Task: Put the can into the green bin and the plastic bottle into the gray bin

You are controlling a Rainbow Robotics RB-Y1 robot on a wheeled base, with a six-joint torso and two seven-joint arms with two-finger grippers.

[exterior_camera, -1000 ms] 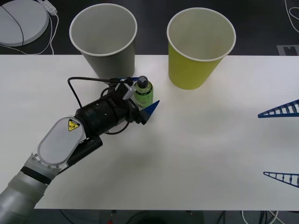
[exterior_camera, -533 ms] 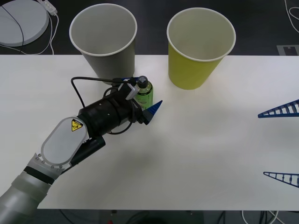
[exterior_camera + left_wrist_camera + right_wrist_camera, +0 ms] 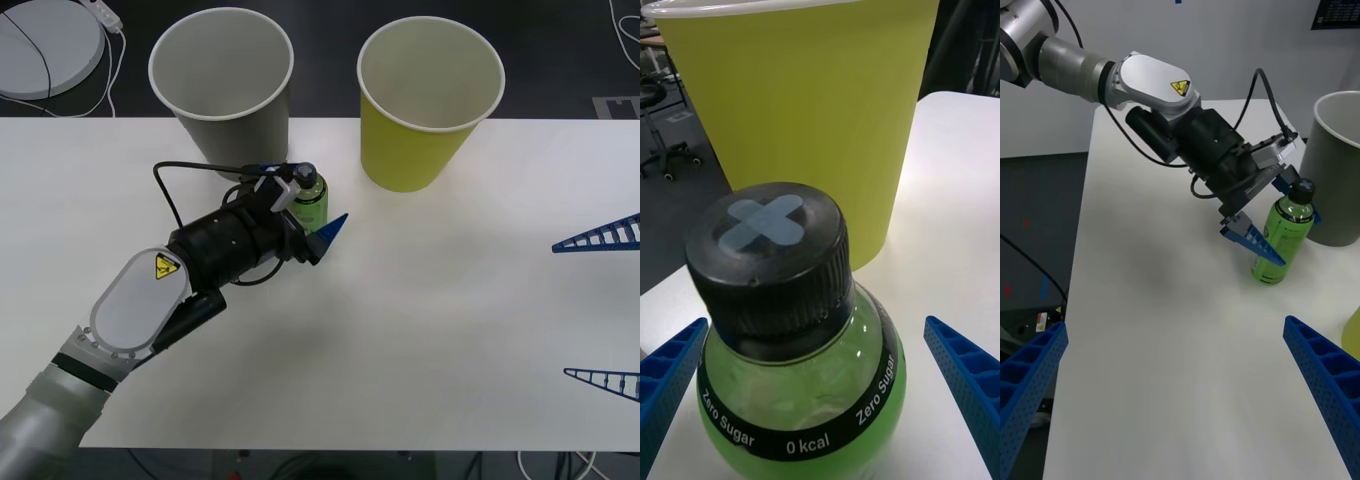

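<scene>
Left gripper point(image 3: 305, 205) fingers spread either side of plastic bottle point(image 3: 308, 200), upright on table point(image 3: 440, 330) between gray bin point(image 3: 224, 85) and green bin point(image 3: 425, 100). Right gripper point(image 3: 600, 305) spread wide near right edge.

White table point(image 3: 420, 330) spanning the front view, dark floor beyond its far edge. Round white disc point(image 3: 45, 45) on that floor at the far left, white cable point(image 3: 108, 70) trailing beside it. Office chair base point(image 3: 666, 161) on the floor behind the table
</scene>
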